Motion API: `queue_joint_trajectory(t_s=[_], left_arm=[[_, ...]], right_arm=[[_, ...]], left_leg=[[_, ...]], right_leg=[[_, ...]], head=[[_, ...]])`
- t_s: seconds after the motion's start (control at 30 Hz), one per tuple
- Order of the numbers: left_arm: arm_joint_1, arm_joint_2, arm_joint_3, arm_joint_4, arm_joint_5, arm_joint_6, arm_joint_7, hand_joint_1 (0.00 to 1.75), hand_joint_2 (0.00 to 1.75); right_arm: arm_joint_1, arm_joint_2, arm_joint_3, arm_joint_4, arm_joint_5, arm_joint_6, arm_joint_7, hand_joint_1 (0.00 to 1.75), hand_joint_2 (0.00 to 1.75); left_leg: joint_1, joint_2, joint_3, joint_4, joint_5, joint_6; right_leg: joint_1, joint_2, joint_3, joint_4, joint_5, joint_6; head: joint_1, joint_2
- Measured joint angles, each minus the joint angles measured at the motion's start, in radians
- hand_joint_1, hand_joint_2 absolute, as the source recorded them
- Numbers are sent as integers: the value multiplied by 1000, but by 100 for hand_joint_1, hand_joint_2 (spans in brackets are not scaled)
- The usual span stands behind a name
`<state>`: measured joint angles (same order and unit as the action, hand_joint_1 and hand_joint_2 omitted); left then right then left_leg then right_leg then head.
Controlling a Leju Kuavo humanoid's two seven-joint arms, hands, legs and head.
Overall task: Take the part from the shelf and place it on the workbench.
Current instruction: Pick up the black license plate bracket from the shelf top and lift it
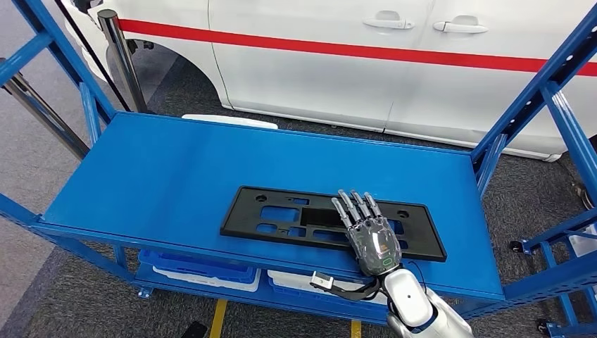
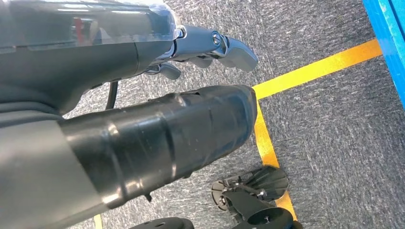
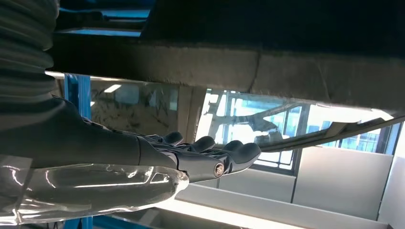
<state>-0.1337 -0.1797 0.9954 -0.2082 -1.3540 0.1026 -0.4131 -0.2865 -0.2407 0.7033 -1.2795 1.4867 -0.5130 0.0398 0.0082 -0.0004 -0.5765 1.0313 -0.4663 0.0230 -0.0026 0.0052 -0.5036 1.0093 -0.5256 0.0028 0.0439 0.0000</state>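
Observation:
A flat black plastic part (image 1: 281,215) with several cut-outs lies lengthwise on the blue shelf (image 1: 162,169), near its front edge. My right hand (image 1: 369,236) is over the part's right half, palm down, its fingers stretched forward and together. In the right wrist view the right hand (image 3: 191,157) is flat, with a gap between it and the dark surface it faces, and it holds nothing. My left hand (image 2: 143,95) hangs low beside the shelf over grey carpet. Its fingers (image 2: 224,45) are loosely bent and hold nothing.
Blue uprights (image 1: 542,91) frame the shelf on both sides. A white car with a red stripe (image 1: 317,63) stands close behind it. Blue and white bins (image 1: 197,267) sit on the lower level. Yellow floor tape (image 2: 315,69) runs across the carpet.

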Motion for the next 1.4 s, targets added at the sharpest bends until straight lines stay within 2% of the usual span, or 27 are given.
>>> queue_joint_trajectory(t_s=[0.37, 0.4, 0.43, 0.5, 0.53, 0.6, 0.8, 0.97, 1.17, 1.3, 1.4], left_arm=[[2, 0, 0, 0, 9, -1, 0, 0, 0], [2, 0, 0, 0, 9, -1, 0, 0, 0], [2, 0, 0, 0, 9, -1, 0, 0, 0], [2, 0, 0, 0, 9, -1, 0, 0, 0], [2, 0, 0, 0, 9, -1, 0, 0, 0], [2, 0, 0, 0, 9, -1, 0, 0, 0], [3, 0, -1, 0, 10, -1, 0, 0, 0], [3, 0, -1, 0, 10, -1, 0, 0, 0], [3, 0, -3, 0, 9, -2, 0, 0, 0], [3, 0, -5, 0, 10, -2, 0, 0, 0], [4, 0, -7, 0, 14, -2, 0, 0, 0]], right_arm=[[-25, 5, -22, 52, 3, 41, 24, 2, 175], [-26, 6, -23, 55, 2, 41, 24, 13, 175], [-27, 6, -23, 58, 2, 42, 25, 41, 175], [-28, 8, -25, 63, -2, 44, 25, 112, 175], [-28, 8, -27, 66, -6, 46, 25, 142, 175], [-27, 8, -32, 73, -15, 50, 24, 161, 175], [-26, 9, -38, 90, -32, 49, 14, 164, 175], [-26, 9, -39, 100, -33, 48, 10, 175, 175], [-23, 10, -42, 103, -86, 40, -26, 175, 175], [-7, 10, -48, 97, -104, 11, -40, 175, 175], [23, 13, -58, 73, -82, -47, -40, 175, 175]], left_leg=[[0, 0, 2, 0, 0, 0], [0, 0, 3, 0, 0, 0], [0, 0, 3, 0, 0, 0], [0, 0, 4, 0, 0, 0], [0, 0, 4, 0, 0, 0], [0, 0, 4, 0, 0, 0], [0, 0, 4, 0, 0, 0], [0, 0, 3, 0, 0, 0], [0, 0, 3, 0, 0, 0], [0, 0, 3, 0, 0, 0], [0, 0, 2, 0, 0, 0]], right_leg=[[0, 0, 2, 0, 0, 0], [0, 0, 2, 0, 0, 0], [0, 0, 2, 0, 0, 0], [0, 0, 3, 0, 0, 0], [0, 0, 3, 0, 0, 0], [0, 0, 3, 0, 0, 1], [0, 0, 3, 0, 1, 1], [0, 0, 3, 0, 1, 1], [0, 0, 3, 0, 0, 1], [0, 0, 2, 0, 0, 1], [0, 0, 2, 0, 0, 1]], head=[[0, 0], [0, 0], [0, 0], [0, 0], [0, 0], [0, 0], [0, 0], [0, 0], [0, 0], [0, 0], [0, 0]])
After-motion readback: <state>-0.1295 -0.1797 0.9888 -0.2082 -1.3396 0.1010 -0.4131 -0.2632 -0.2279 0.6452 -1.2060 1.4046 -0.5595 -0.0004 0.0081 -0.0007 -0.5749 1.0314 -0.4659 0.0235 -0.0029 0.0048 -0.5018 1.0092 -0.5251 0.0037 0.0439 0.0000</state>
